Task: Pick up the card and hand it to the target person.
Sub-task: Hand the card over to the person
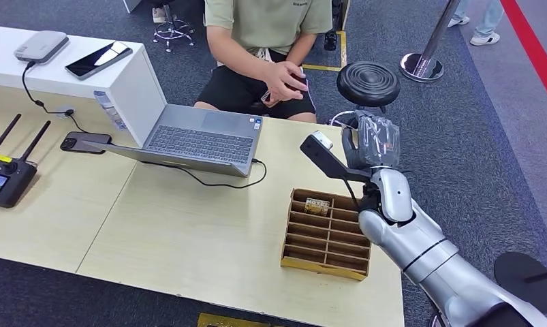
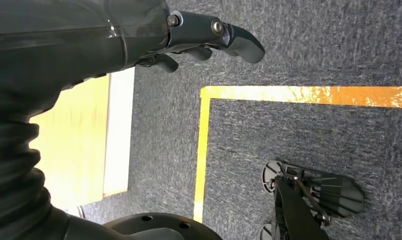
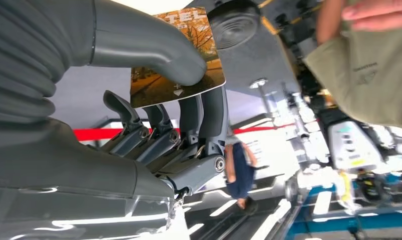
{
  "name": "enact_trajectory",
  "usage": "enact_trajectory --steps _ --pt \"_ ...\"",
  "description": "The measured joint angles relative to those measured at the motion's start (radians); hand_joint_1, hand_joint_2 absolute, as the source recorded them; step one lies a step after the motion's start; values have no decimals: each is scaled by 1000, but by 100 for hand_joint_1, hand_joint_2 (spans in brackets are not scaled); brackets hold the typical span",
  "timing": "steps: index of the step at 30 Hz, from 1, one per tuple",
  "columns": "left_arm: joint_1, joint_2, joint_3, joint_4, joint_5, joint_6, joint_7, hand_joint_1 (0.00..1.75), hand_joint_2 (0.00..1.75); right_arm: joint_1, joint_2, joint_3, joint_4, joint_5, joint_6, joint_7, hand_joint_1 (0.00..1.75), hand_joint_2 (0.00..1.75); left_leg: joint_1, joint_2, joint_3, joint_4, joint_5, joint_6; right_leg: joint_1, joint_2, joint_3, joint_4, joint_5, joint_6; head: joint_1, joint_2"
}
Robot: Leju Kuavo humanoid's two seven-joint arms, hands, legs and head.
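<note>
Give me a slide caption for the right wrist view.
Right hand pinches the card between thumb and fingers, raised toward the seated person.

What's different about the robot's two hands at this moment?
The right hand pinches a card between thumb and fingers; the left hand holds nothing, its fingers loosely apart. The right hand is raised by the table's right edge, toward the seated person; the left hand hangs down over the carpet. Both have dark grey fingers.
</note>
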Motion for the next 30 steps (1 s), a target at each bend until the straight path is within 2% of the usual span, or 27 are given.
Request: enact_trajectory --steps 22,26,30 --pt "-4 1 -21 0 0 0 11 0 175 -13 4 -12 86 3 20 37 155 175 0 0 0 0 0 0 0 0 0 0 0 0 0 0" --pt "-4 2 -26 0 3 -1 6 0 175 -17 4 -14 86 4 24 43 0 175 0 0 0 0 0 0 0 0 0 0 0 0 0 0" --pt "-4 2 -29 0 3 -2 -3 0 175 -18 4 -17 84 8 26 45 0 175 0 0 0 0 0 0 0 0 0 0 0 0 0 0"
